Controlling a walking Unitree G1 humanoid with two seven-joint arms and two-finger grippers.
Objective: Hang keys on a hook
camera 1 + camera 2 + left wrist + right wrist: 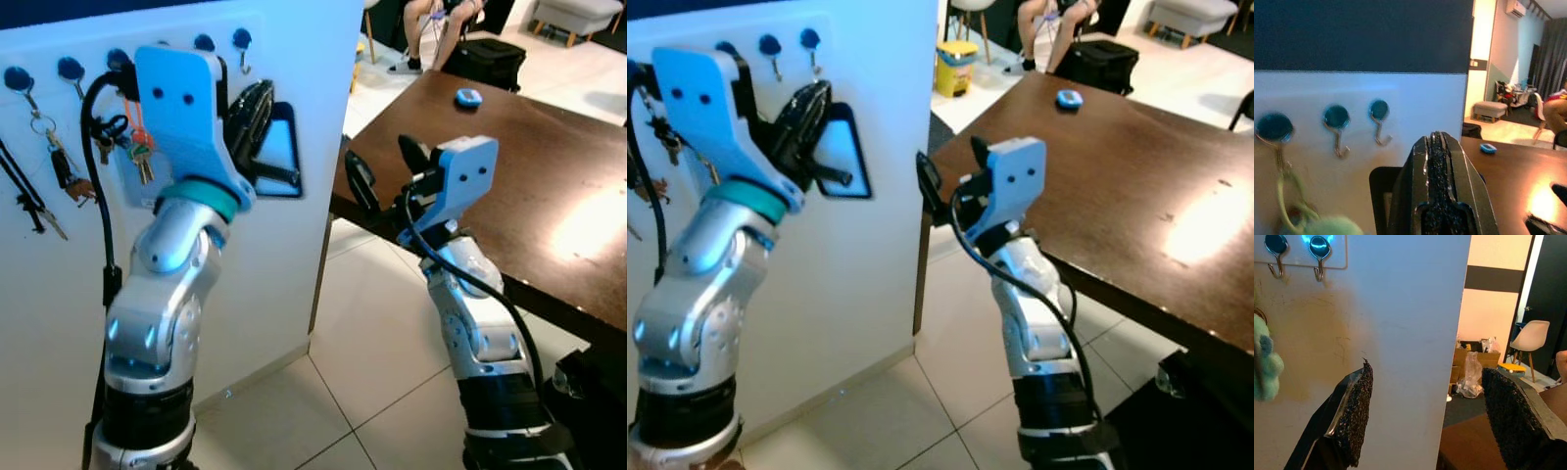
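The left gripper [257, 125] is raised against the white wall panel [294, 59], its two black fingers closed on a black frame-like object, just below the round blue-capped metal hooks [1336, 120] along the panel's upper edge. A bunch of keys with an orange tag and a pale green charm [137, 147] hangs from a hook beside that arm. The right gripper [384, 168] hovers spread wide at the corner of the dark brown wooden table [549, 176], where a small blue object [468, 97] lies near the far edge.

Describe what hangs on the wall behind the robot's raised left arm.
Behind the left arm, a key bunch with an orange tag hangs from a blue hook. The arm covers part of the bunch.
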